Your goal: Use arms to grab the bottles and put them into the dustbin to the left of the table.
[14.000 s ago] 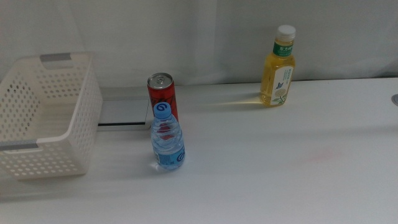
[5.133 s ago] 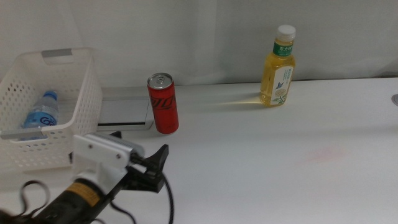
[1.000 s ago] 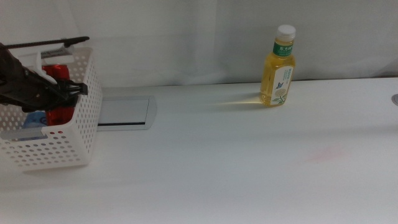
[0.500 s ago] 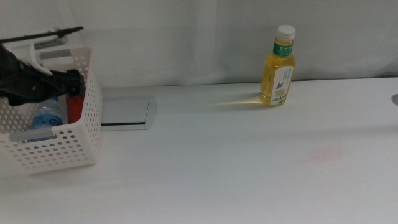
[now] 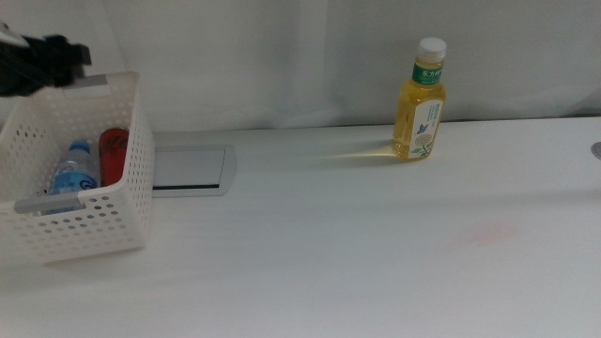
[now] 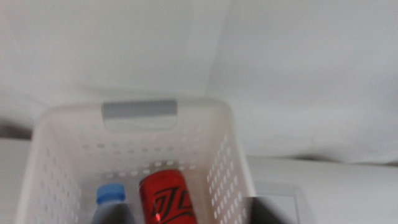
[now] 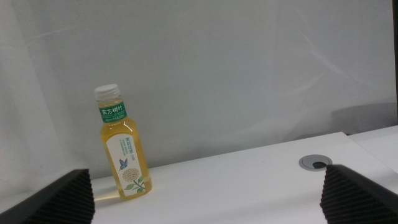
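Note:
The white dustbin [image 5: 94,211] stands at the table's left end. Inside it, a red can [image 5: 112,155] lies on its side beside the clear water bottle [image 5: 71,169]. My left gripper [image 5: 66,58] hovers above the dustbin's far rim, open and empty. The left wrist view looks down on the can [image 6: 166,199] and the bottle's blue cap [image 6: 112,193]. The yellow-drink bottle [image 5: 420,99] stands upright at the back right of the table [image 5: 376,253]. My right gripper [image 7: 205,186] waits wide open, facing that bottle [image 7: 124,146] from a distance.
A grey cable hatch [image 5: 188,171] lies in the tabletop just right of the dustbin. A round grey cable hole [image 7: 314,163] sits near the table's right edge. A white curtain hangs behind the table.
My left gripper has risen out of the dustbin and drawn back to the upper left. The red can that it held stays inside next to the water bottle.

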Action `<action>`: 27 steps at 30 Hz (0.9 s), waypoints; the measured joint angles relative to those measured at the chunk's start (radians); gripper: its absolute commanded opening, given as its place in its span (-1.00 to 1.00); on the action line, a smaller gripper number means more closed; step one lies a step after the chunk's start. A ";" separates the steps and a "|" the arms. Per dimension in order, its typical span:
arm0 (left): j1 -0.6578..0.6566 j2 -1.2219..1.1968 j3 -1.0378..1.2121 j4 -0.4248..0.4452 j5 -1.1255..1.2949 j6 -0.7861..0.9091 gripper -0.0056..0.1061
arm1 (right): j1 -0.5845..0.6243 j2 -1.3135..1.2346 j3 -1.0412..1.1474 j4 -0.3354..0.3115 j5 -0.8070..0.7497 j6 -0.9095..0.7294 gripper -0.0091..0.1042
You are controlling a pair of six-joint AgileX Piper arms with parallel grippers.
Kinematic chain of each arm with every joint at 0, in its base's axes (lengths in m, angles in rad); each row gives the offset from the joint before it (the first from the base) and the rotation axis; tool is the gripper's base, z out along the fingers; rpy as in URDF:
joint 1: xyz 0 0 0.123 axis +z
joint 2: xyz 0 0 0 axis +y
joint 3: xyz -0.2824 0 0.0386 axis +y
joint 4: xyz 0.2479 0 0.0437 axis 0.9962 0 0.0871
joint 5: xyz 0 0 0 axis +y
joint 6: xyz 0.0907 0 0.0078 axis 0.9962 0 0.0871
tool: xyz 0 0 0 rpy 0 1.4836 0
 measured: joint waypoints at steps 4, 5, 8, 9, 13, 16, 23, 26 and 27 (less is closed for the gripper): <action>0.000 -0.087 0.000 0.000 0.036 0.009 -0.93 | 0.000 0.000 0.000 0.000 -0.004 0.000 0.90; 0.000 -0.105 0.000 0.000 0.044 0.019 -0.93 | 0.000 0.000 0.000 0.000 -0.006 0.000 0.90; 0.000 -0.167 0.000 0.000 0.066 0.035 -0.95 | 0.000 0.000 0.000 0.000 -0.009 0.000 0.90; 0.000 -0.196 0.000 0.000 0.076 0.039 -0.95 | 0.000 0.000 0.000 0.000 -0.010 0.000 0.90; -0.002 -0.307 0.000 0.000 0.098 0.043 -0.95 | 0.000 0.000 0.000 0.000 -0.014 0.000 0.90; -0.022 -0.401 0.008 0.000 0.100 0.045 -0.95 | 0.000 0.000 0.000 0.000 -0.014 0.000 0.90; -0.152 -0.629 0.169 -0.001 0.020 0.110 -0.95 | 0.000 0.000 0.000 0.000 -0.018 0.003 0.90; -0.180 -0.731 0.278 -0.002 -0.028 0.121 -0.95 | 0.000 0.000 0.000 0.000 -0.020 0.003 0.90; -0.183 -0.756 0.309 -0.002 -0.037 0.123 -0.95 | 0.000 0.000 0.000 0.000 -0.020 0.003 0.90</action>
